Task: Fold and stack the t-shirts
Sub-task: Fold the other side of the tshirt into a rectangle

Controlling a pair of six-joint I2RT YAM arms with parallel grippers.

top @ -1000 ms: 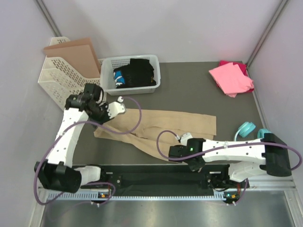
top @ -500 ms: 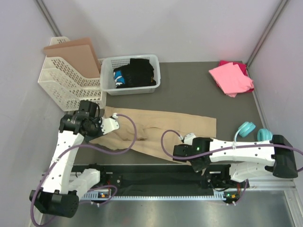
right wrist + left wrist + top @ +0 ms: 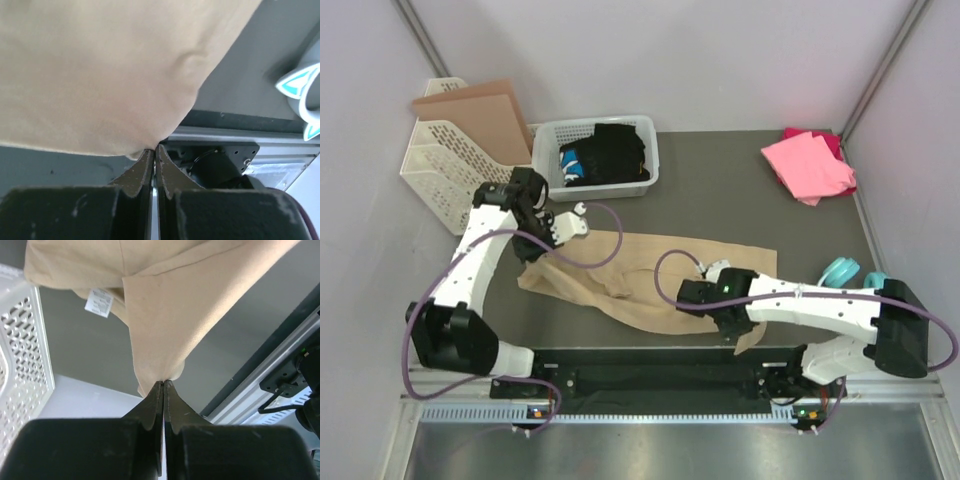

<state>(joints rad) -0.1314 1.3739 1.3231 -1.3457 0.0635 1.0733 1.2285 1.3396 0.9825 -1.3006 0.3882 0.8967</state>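
Both the left jaws and right jaws clench pinches of the rumpled, stretched-out tan t-shirt (image 3: 730, 258).

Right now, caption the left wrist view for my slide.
Left claw shut on a pinch of the tan shirt, white rack nearby.

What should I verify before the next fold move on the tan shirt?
1. Left gripper grip: ok, shut on the tan t-shirt edge.
2. Right gripper grip: ok, shut on the shirt's near edge.
3. Shirt lying flat: not ok, bunched and creased toward its left end.
4. Purple cable clear of cloth: not ok, it loops over the shirt.
5. Pink t-shirts out of the way: ok, far right corner.
6. Layers pinched: cannot tell.
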